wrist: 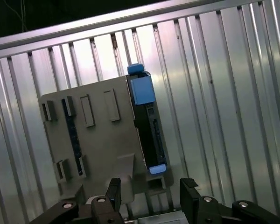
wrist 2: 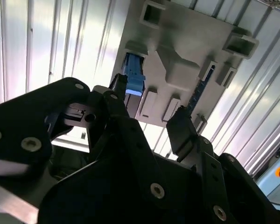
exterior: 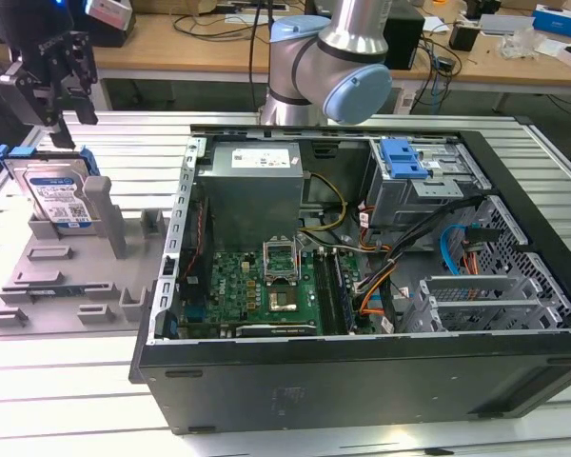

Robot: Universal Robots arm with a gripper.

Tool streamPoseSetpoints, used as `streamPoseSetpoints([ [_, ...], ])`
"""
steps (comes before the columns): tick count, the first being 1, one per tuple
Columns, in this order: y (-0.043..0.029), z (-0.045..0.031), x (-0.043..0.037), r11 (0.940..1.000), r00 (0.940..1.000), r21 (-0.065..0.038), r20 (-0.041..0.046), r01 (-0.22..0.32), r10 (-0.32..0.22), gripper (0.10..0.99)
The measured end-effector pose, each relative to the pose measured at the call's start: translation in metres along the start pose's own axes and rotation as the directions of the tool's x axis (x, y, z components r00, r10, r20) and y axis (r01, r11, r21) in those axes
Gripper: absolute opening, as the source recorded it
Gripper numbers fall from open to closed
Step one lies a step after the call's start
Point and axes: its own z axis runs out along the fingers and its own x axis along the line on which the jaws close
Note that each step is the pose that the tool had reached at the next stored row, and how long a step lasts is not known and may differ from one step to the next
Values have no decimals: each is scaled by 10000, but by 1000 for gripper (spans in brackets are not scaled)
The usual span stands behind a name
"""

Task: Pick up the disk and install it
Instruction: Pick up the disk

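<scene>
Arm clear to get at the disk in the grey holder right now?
Likely yes: jaws hang open just above the disk, which stands upright in the holder with its top edge exposed; nothing sits between.

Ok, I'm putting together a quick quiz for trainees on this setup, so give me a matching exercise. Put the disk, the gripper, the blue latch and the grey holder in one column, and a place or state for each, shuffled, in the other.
Column one
1. disk
2. gripper
3. blue latch
4. grey holder

Column two
A. inside the open computer case
B. open, above the disk, holding nothing
C. flat on the ribbed metal table, to the exterior view's left of the case
D. standing on edge in the holder

Pairs: 1-D, 2-B, 3-A, 4-C.
</scene>
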Motion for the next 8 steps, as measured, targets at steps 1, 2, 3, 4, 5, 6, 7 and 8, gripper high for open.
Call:
streamPoseSetpoints([
  [1,8,0,-11,10000,10000,1,1,57,-57,616],
  [2,22,0,-29,10000,10000,1,1,96,-96,616],
  [3,40,1,-48,9999,9999,2,-3,111,-111,616],
  [4,87,4,-73,9999,9999,4,-16,131,-131,616],
  [5,107,15,-79,9996,9996,10,-20,266,-266,616],
  [6,107,28,-79,9983,9983,16,-24,577,-577,616],
  [7,108,36,-79,9971,9971,21,-28,766,-765,616],
  [8,111,48,-79,9954,9954,25,-29,960,-959,616],
])
